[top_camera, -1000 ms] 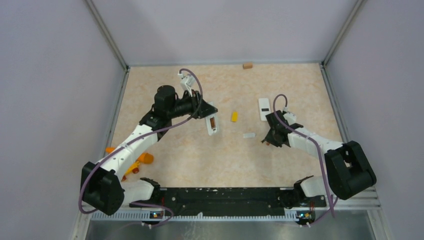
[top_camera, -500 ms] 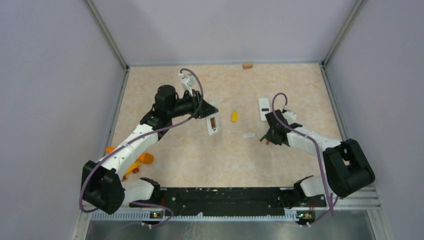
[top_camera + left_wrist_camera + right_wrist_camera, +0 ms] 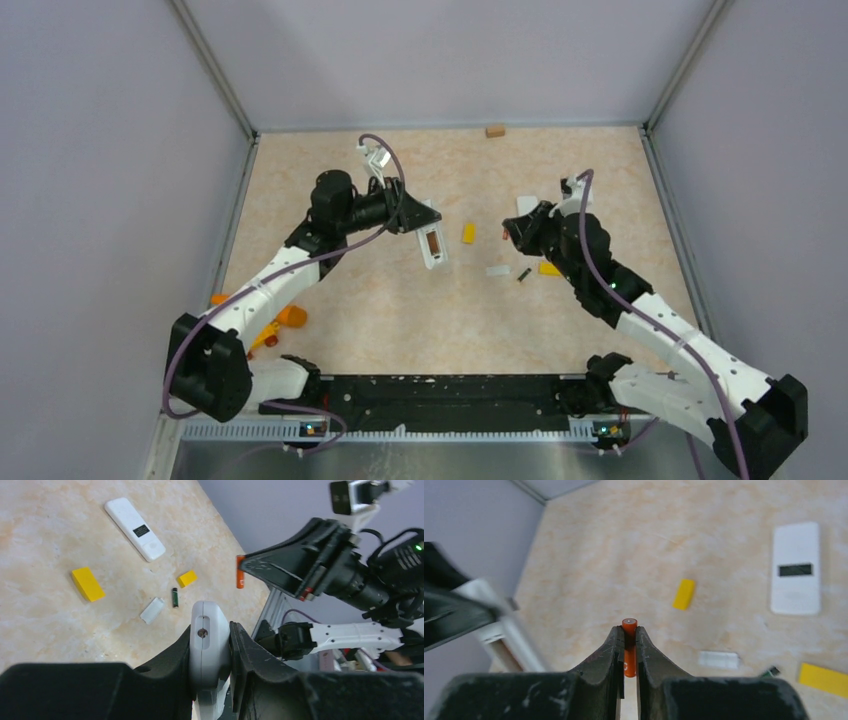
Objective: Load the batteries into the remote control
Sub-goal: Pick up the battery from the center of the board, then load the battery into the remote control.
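Observation:
My left gripper (image 3: 418,218) is shut on the remote control (image 3: 433,246) and holds it off the table, its dark recess showing something brown inside. The left wrist view shows the remote's white end (image 3: 210,640) pinched between the fingers. My right gripper (image 3: 510,232) hovers to the remote's right, shut on an orange battery (image 3: 629,650) whose tip pokes past the fingertips. That battery (image 3: 240,572) also appears in the left wrist view. A dark battery (image 3: 523,273) lies on the table under the right arm.
A second white remote with a small screen (image 3: 796,575) lies flat at the back right. Two yellow blocks (image 3: 468,233) (image 3: 549,268) and a small white cover (image 3: 497,270) lie between the arms. A brown block (image 3: 494,130) sits by the far wall, orange items (image 3: 290,316) near left.
My right gripper closed on the orange battery, rose from the table and swung up and left toward the remote, uncovering a yellow block and the dark battery. The left arm tilted the remote slightly.

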Robot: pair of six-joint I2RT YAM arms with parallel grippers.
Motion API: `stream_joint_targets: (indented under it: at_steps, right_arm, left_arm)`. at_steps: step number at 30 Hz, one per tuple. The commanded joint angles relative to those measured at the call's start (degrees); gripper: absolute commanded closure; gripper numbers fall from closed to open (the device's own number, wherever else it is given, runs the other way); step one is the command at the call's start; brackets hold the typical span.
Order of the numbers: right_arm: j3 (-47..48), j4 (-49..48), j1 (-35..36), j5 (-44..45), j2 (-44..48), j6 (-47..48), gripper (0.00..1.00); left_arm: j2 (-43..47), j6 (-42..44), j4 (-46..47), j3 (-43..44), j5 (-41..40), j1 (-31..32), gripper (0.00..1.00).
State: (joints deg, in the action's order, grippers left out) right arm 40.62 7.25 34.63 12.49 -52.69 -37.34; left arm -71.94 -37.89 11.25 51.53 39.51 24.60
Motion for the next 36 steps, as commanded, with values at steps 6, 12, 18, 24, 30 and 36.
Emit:
stream_joint_targets:
  at_steps: [6,12,18,24,30,36]
  right_arm:
    - [1.44,-24.43,11.57,-8.91,1.06,10.89,0.98]
    - [4.67,-24.89,18.3,-4.25,-4.45,18.76,0.98]
    - [4.88,-27.68,20.37,-4.76,-6.81,21.29,0.97]
    - [4.64,-29.48,21.07,-4.5,-8.9,21.79,0.96]
    - [4.72,-30.83,21.85,-4.1,-10.58,21.81,0.96]
    - [4.37,-31.07,22.2,-3.51,-11.38,21.92,0.95]
  left_arm:
    - [-4.92,-13.32,1.13,5.25,3.18,-0.43,1.0]
    - [-7.43,-13.01,-10.79,9.97,2.68,-0.43,1.0]
    - [-7.73,-14.05,-12.93,10.22,3.77,-0.43,1.0]
    - [-7.69,-14.53,-13.27,10.41,4.75,-0.43,1.0]
    - [-7.05,-15.63,-13.23,10.24,5.17,-0.43,1.0]
    - [-7.31,-16.17,-12.67,10.3,5.67,-0.44,1.0]
